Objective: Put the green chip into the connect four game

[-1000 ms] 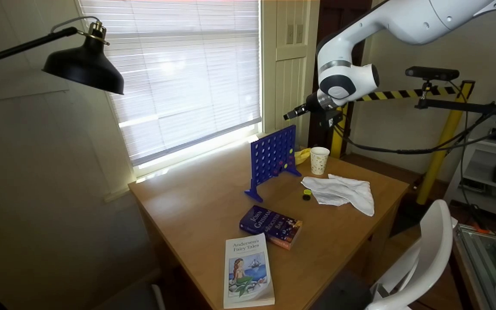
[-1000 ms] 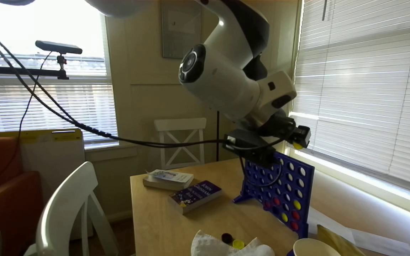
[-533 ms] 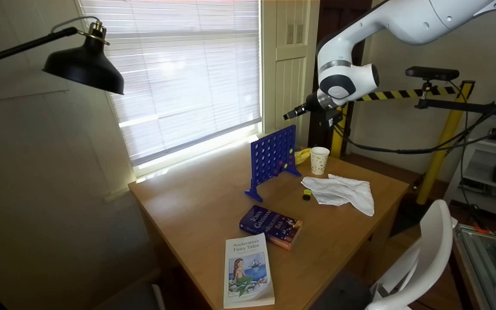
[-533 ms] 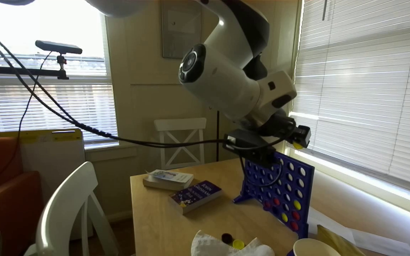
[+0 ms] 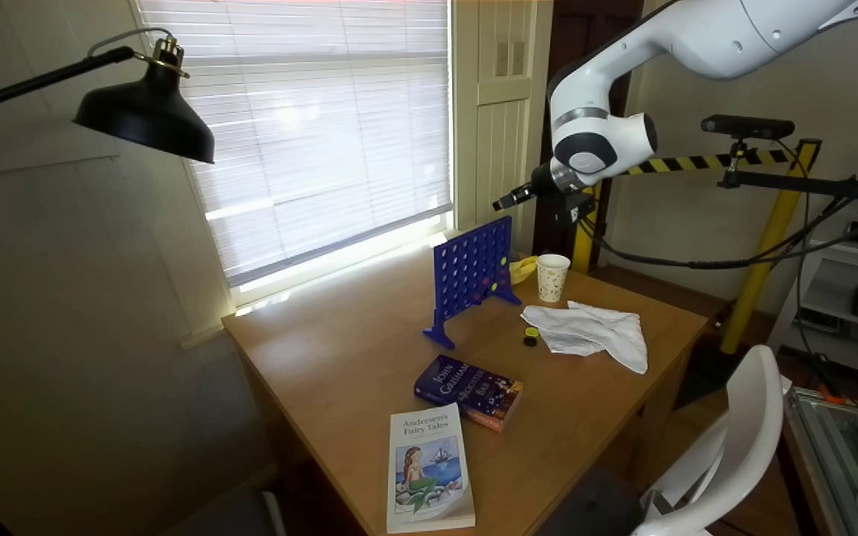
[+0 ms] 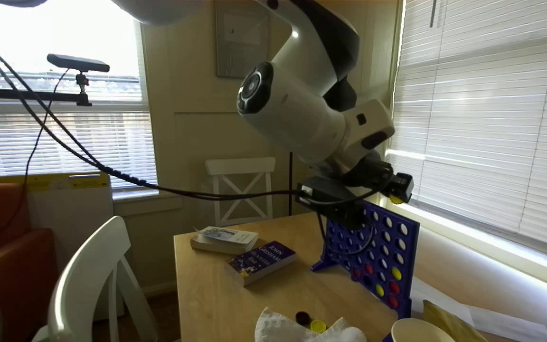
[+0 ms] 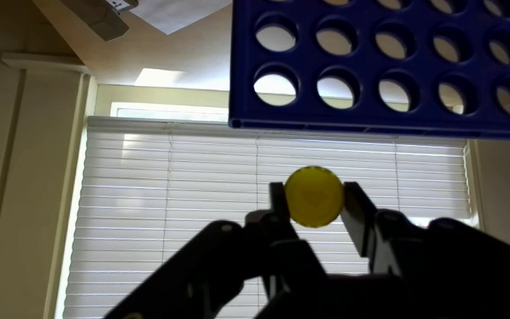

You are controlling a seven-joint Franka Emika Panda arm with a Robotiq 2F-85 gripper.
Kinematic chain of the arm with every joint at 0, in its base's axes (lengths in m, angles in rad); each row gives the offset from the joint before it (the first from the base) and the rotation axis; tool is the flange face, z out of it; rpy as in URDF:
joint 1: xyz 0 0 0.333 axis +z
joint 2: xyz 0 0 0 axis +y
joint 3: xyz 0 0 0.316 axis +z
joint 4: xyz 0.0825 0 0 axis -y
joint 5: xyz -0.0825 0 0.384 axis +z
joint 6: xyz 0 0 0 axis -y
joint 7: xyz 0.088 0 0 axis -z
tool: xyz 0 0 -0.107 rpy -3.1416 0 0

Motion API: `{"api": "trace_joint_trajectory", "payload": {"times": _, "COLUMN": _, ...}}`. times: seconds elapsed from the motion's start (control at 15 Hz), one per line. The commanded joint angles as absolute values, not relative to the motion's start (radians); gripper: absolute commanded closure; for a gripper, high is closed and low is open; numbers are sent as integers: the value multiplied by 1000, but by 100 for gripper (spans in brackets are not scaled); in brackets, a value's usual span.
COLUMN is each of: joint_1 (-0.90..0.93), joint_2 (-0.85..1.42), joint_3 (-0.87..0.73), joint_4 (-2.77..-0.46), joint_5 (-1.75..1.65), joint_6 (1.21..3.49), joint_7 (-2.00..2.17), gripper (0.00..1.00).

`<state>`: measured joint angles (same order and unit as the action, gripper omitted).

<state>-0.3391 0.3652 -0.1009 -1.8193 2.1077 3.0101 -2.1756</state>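
My gripper is shut on a round chip, which looks yellow here, held by its edges between the fingertips. The chip's lower part also shows under the fingers in an exterior view. The connect four game is an upright blue grid standing on the table, with a few red and yellow chips in its lower holes. It also shows in the wrist view. The gripper is above the game's top edge, near its end by the paper cup. The chip is apart from the game.
A yellow-green chip and a dark chip lie beside a white cloth. A paper cup and a yellow item stand near the game. Two books, dark and light-covered, lie on the table.
The gripper with the chip has moved slightly down, closer to the game's top edge. In the last half second the grip looks the same. Nothing on the table has moved.
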Motion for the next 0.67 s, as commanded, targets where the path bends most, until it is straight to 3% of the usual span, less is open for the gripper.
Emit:
{"api": "trace_joint_trajectory", "payload": {"times": 0.0, "joint_1": -339, "joint_2": 356, "joint_3": -102, "joint_4": -1847, "joint_5": 2105, "joint_6": 2992, "joint_7": -2195, "gripper": 89}}
{"api": "trace_joint_trajectory", "payload": {"times": 0.6, "joint_1": -337, "joint_2": 356, "joint_3": -104, "joint_4": -1858, "joint_5": 2108, "joint_6": 2983, "joint_7": -2200, "gripper": 89}}
